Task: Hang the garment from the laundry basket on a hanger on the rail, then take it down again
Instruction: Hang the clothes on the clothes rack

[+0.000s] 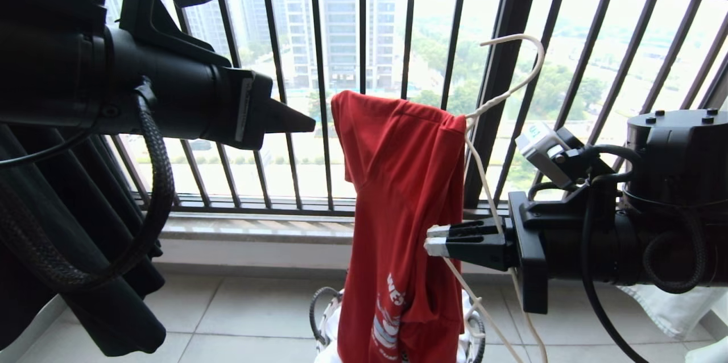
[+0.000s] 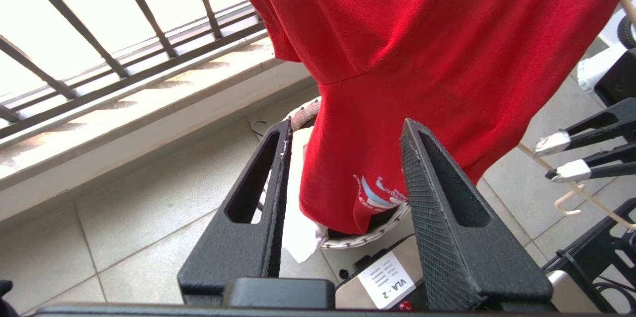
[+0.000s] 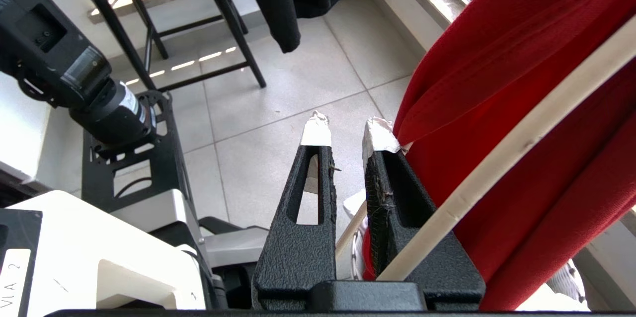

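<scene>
Red cloth, the garment (image 1: 406, 203), droops from one shoulder of the hanger (image 1: 506, 93) above the laundry basket (image 1: 475, 331) on the tiled floor (image 1: 244, 317). We see our right gripper (image 1: 435, 239) reaching in level from the right, fingers pinched on the hanger's wire. Our left gripper (image 2: 343, 143) is raised level before the window railing (image 1: 364, 95), fingers parted and holding nothing.

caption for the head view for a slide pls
Right gripper holds the white wire hanger with the red T-shirt half draped on it above the laundry basket; left gripper alongside, open.
</scene>
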Robot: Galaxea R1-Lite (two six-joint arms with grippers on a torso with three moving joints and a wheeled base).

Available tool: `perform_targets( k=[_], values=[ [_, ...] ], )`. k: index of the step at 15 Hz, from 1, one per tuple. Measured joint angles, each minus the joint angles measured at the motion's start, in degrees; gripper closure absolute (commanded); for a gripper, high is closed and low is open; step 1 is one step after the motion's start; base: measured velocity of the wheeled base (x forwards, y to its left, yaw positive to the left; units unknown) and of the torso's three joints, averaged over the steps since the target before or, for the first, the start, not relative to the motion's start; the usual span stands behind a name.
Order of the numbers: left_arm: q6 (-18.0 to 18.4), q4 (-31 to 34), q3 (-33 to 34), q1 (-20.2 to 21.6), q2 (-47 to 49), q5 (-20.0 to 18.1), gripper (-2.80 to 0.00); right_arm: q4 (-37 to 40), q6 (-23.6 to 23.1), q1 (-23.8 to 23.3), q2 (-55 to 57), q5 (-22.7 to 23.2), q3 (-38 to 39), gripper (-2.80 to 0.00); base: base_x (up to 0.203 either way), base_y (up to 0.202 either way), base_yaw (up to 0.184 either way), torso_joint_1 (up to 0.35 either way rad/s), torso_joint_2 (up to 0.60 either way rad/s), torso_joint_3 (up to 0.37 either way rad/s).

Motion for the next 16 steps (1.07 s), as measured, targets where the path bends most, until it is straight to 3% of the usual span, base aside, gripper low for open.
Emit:
perform_targets(
  k=[3,5,8,14,16],
  values=[
    [5.57,6.27,0.22,6.88,-2.4,-7.53,0.0,0.21,0.06,0.54,1.32,1.66,-3.85,0.0,0.0,0.0,0.0,0.0,0.0,0.0],
    [10.37,7.18,0.17,11.28,-3.38,-15.17,0.0,1.74,-0.35,0.67,3.29,2.28,-7.29,0.0,0.0,0.0,0.0,0.0,0.0,0.0],
    [18.83,10.83,-0.73,15.55,-3.65,-23.43,0.0,5.73,-5.3,1.67,5.59,2.44,-9.93,0.0,0.0,0.0,0.0,0.0,0.0,0.0],
    [20.13,11.92,-1.46,18.46,-1.97,-24.4,0.0,8.13,-13.91,3.88,8.45,2.29,-12.85,0.0,0.0,0.0,0.0,0.0,0.0,0.0],
    [20.07,11.88,-1.59,18.66,-1.57,-24.39,0.0,9.89,-19.89,3.1,9.38,2.11,-13.91,0.0,0.0,0.0,0.0,0.0,0.0,0.0]
  ],
)
